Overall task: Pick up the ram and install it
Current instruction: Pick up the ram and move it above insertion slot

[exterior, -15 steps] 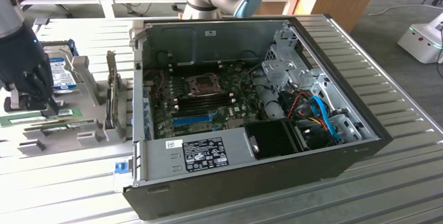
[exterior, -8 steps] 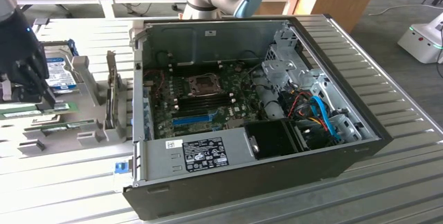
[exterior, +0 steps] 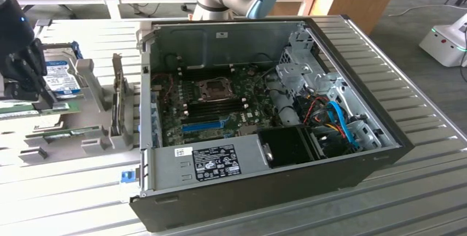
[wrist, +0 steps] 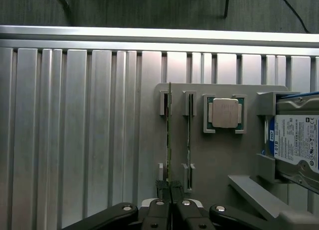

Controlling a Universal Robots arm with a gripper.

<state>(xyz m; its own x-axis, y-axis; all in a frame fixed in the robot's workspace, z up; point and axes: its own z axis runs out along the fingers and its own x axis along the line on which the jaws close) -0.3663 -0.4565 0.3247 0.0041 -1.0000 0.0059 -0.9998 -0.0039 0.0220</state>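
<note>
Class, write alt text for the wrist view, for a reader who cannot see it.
The gripper is shut on the end of the ram, a thin green stick seen edge-on over a grey holder. A second stick stands beside it, then a processor chip and a blue-labelled hard drive, all on a ribbed metal table.

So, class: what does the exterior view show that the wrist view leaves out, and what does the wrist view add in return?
Exterior view: the open computer case, its motherboard with a blue slot, and a white machine on the floor at that view's right.

Wrist view: a square processor chip seated in its holder.

Both: the ribbed metal table, the grey fixture, the blue-labelled hard drive, the second ram stick, and the end effector shut on the ram.
</note>
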